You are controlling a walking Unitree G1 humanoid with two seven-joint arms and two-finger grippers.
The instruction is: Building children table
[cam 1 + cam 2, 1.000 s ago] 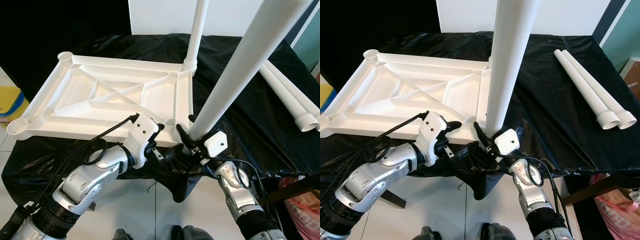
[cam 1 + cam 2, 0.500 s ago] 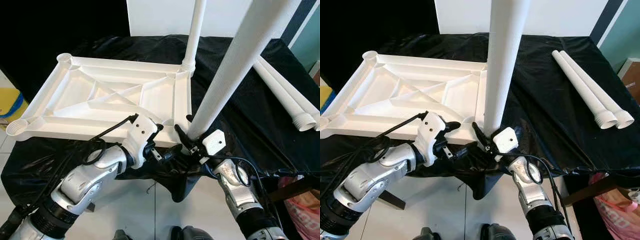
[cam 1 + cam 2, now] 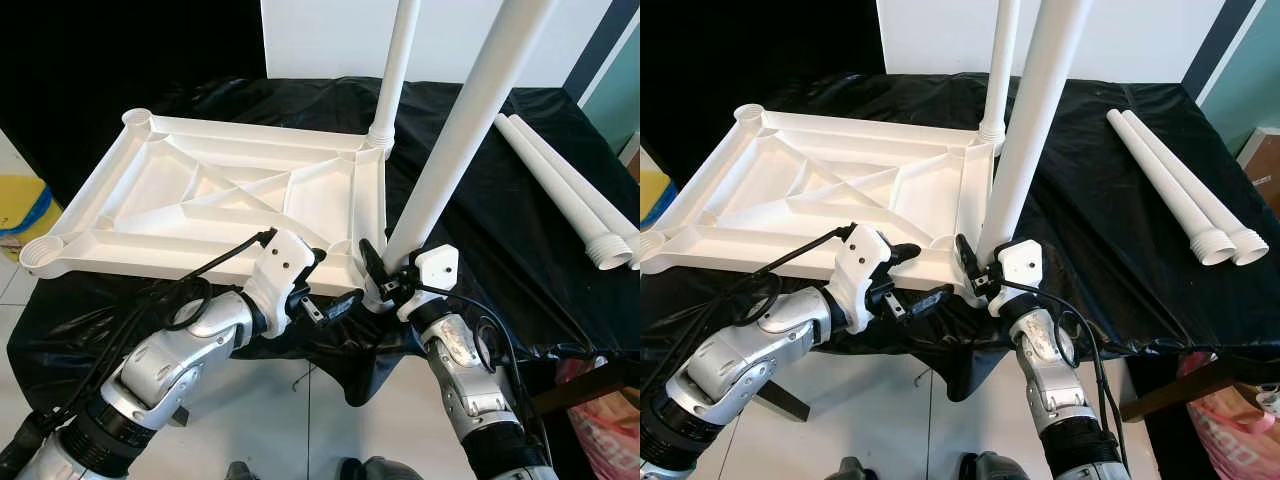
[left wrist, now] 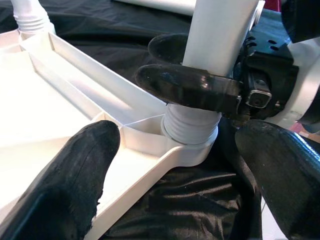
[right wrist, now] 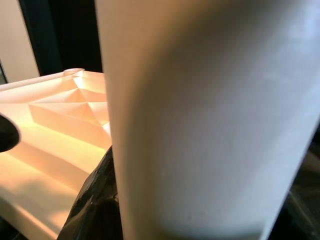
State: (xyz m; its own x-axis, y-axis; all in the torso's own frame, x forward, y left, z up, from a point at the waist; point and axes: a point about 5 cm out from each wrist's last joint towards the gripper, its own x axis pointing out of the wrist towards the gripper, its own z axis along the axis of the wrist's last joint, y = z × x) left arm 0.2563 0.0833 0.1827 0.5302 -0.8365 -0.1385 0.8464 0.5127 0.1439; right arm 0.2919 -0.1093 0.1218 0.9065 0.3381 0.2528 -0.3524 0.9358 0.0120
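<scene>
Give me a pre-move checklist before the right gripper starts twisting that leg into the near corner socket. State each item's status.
1. Right gripper clamped around the held leg: ok, fingers wrap it just above the threads.
2. Threaded end seated in the near corner socket: ok, ribbed end sits in the socket; how deep, cannot tell.
3. Leg upright: ok, it stands parallel to the far leg.
4. Left gripper steadying the tabletop: not ok, its fingers stand open by the corner, gripping nothing.
5. Far leg already standing in its socket: ok.
6. Spare legs out of the way on the black cloth: ok.
</scene>
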